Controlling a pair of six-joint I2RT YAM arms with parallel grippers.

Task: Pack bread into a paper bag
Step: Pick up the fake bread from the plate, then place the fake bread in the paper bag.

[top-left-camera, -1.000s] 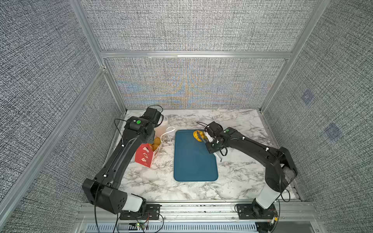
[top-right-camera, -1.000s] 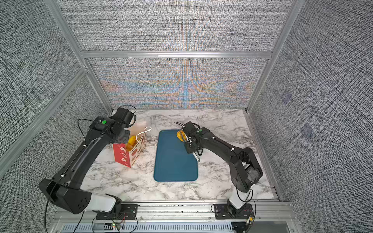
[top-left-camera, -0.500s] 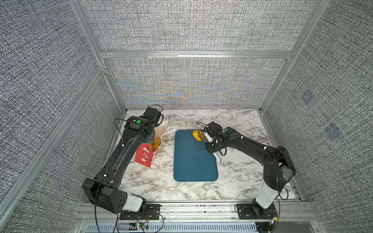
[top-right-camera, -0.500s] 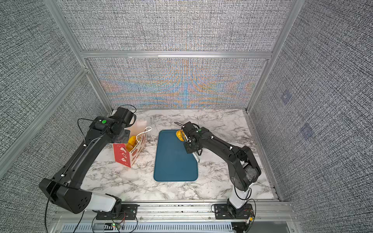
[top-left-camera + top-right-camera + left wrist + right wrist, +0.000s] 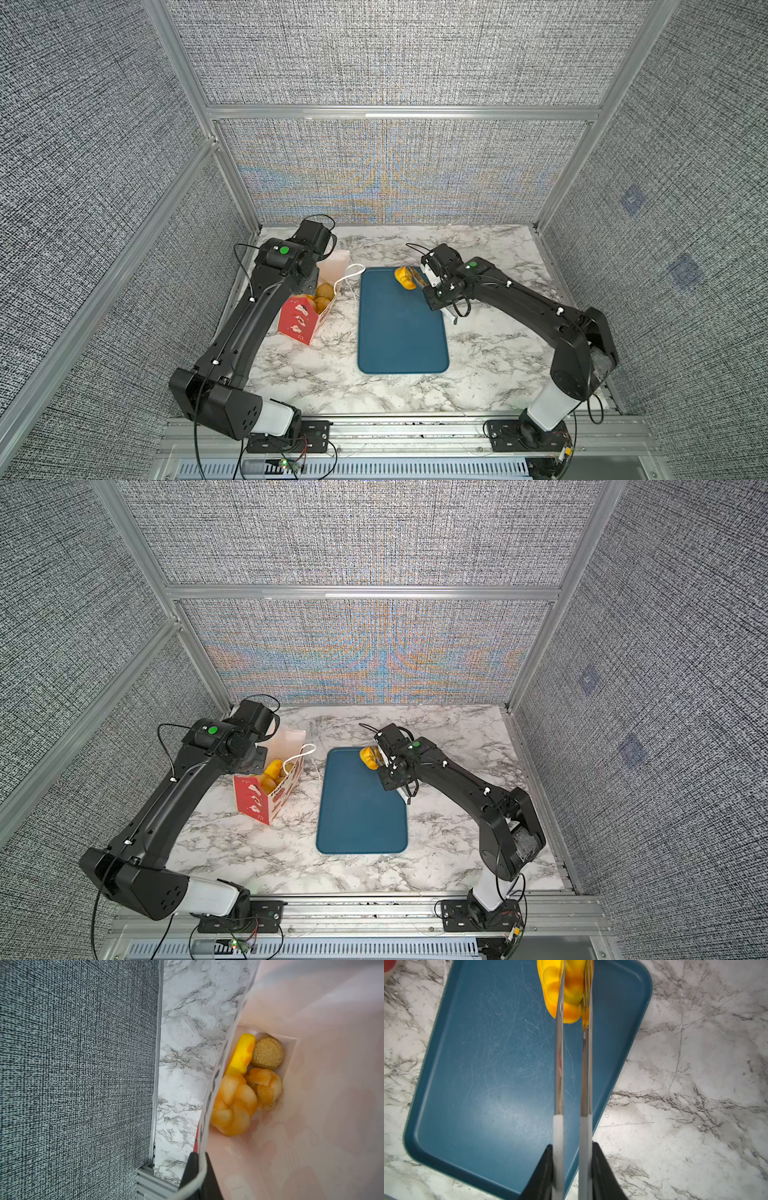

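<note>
a: item one, the paper bag [image 5: 301, 320]?
b: red sides, white inside. it stands on the marble table [image 5: 498, 353], to the robot's left of the tray [image 5: 399, 332] and apart from it. both top views show its mouth open.

a: contents?
b: four pieces of bread show in the left wrist view: a large knot roll [image 5: 232, 1105], a smaller knot roll [image 5: 264, 1088] touching it, a round bun [image 5: 268, 1053] deeper in, and a smooth yellow piece [image 5: 242, 1053] against the bag wall. that last may be a croissant seen edge-on, but too little of it shows to say.

a: left gripper [image 5: 198, 1157]?
b: closed on the bag's rim, with a white cord handle [image 5: 195, 1182] pinched in with it. the paper wall runs between the two black fingers.

a: right gripper [image 5: 572, 1146]?
b: clamped around a pair of metal tongs [image 5: 559, 1064], one black finger outside each white-sleeved arm.

a: what do the tongs hold?
b: a ridged pastry [image 5: 569, 987], yellow-orange, squeezed between the two blades at the far end of the tray.

a: the tray itself?
b: dark blue, rectangular, rounded corners, scratched surface. it lies flat on the table between the two arms, and the ridged pastry is the only bread at it.
</note>
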